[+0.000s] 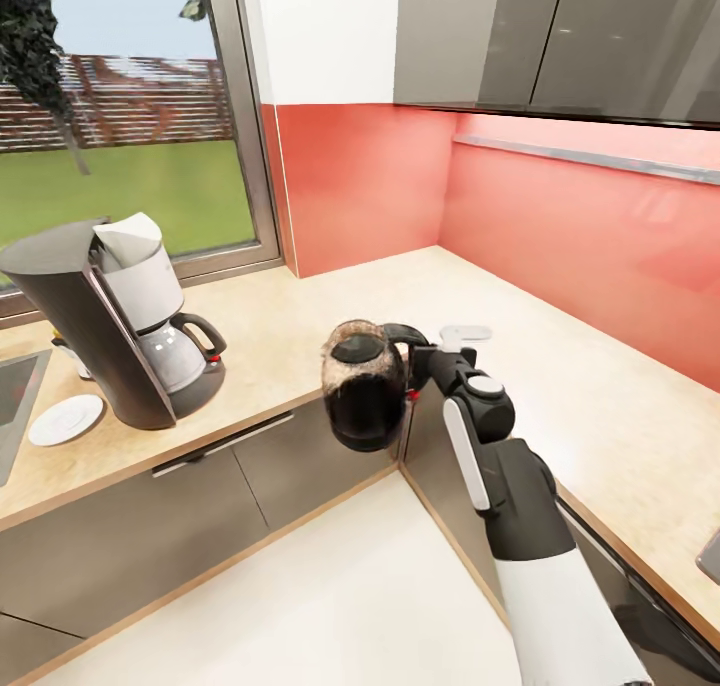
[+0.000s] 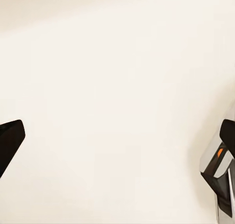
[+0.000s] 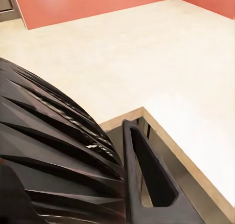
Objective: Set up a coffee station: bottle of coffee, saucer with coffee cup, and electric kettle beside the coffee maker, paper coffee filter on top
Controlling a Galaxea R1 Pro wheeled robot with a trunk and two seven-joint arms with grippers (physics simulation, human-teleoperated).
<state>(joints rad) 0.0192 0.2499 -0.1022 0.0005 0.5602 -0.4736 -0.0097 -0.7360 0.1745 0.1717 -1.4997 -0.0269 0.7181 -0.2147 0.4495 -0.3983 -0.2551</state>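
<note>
Kettle first: the electric kettle (image 1: 364, 394), smoky glass with a black lid, hangs from my right gripper (image 1: 412, 358) at the centre of my head view. It is off the surface, over the inner corner of the kitchen countertop (image 1: 300, 316), in front of the dark cabinet fronts. My right claw is clamped on the arched black handle (image 3: 147, 175), which keeps the body upright and away from my forearm. In the right wrist view the ribbed dark lid (image 3: 49, 150) sits close to the lens, with the worktop corner beyond it.

My left gripper (image 2: 117, 145) has its two fingertips spread wide apart, holding nothing, over a pale plain surface.

Farther off, at about nine o'clock from the kettle, the coffee maker (image 1: 110, 316) stands on the worktop near the window, its clear carafe facing me. A whitish paper coffee filter (image 1: 130, 238) appears to rest on its top. The saucer (image 1: 65, 419) lies just beside its base, at eight o'clock, bare. Something small and white peeks out behind the machine; I cannot tell what it is.

I judge the kettle is being carried toward the open worktop beside the coffee maker.
</note>
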